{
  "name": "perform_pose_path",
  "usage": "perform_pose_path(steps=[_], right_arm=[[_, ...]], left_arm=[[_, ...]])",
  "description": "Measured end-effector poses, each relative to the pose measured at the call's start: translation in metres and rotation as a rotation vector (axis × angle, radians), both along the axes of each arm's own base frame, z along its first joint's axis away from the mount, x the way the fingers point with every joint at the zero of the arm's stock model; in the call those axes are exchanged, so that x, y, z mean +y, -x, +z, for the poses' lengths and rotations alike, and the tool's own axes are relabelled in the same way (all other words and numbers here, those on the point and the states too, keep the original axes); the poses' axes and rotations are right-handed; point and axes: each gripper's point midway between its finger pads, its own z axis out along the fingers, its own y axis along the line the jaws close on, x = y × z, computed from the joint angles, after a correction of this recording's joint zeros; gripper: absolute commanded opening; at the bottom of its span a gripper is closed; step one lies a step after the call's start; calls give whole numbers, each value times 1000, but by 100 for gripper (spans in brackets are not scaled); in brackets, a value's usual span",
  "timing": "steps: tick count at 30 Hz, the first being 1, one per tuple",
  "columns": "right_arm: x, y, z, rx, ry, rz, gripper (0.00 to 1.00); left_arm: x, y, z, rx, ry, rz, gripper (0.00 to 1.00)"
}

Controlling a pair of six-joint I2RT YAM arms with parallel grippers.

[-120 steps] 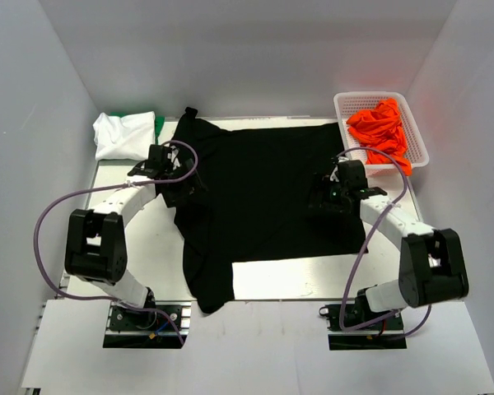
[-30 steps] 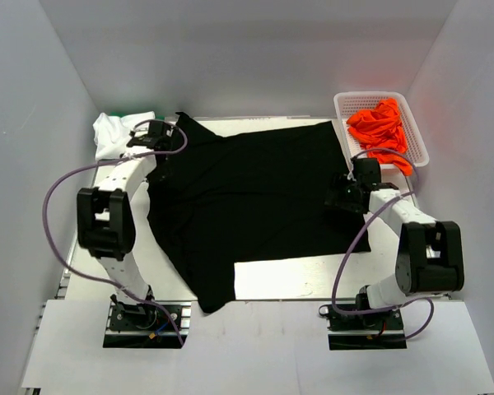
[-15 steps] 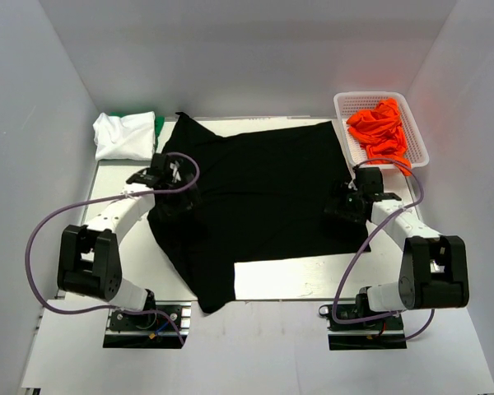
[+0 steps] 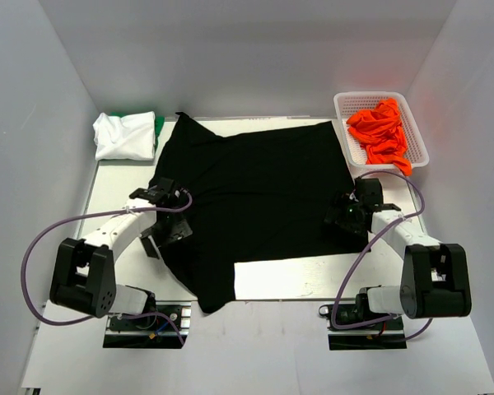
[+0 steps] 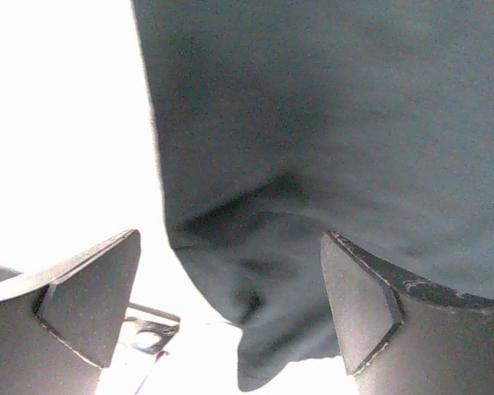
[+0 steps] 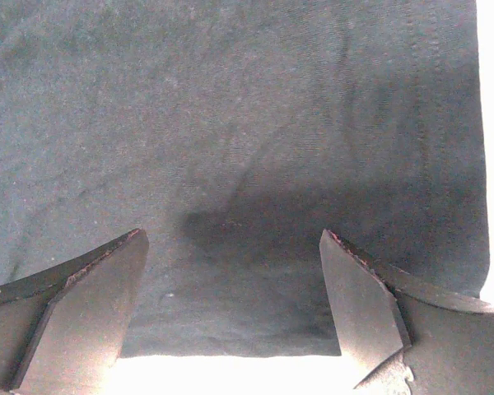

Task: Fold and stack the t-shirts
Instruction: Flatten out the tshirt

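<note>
The large black t-shirt lies spread over the table, one sleeve trailing toward the front edge. My left gripper is open and empty, hovering over the shirt's left edge; the left wrist view shows dark cloth and a rumpled edge between its fingers. My right gripper is open and empty above the shirt's lower right corner; the right wrist view shows flat cloth and its hem between the fingers. A folded white shirt lies on a green one at the back left. Orange shirts fill a basket.
A white mesh basket stands at the back right on the table. Grey walls close in the back and both sides. Purple cables loop from each arm. The table's white front strip shows below the shirt.
My left gripper drew back from the shirt's far left shoulder to its near left edge. My right gripper slid slightly nearer along the right edge. The shirt's left side lies flatter.
</note>
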Motion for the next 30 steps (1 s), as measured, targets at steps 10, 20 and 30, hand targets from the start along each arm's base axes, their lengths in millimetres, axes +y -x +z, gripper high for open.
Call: perform_pose_path(steps=[10,20,30], right_arm=[[-9,0,6,-33,38,-30,90],[-7,8,5,-26,23,-20,90],[-6,12,2,-14,14,-18,90]], left_arm=[[31,-4,30,-25,-168,116,98],[-27,17,14,-104,202,-16,83],[-61,-14,11,-157,323,-70,83]])
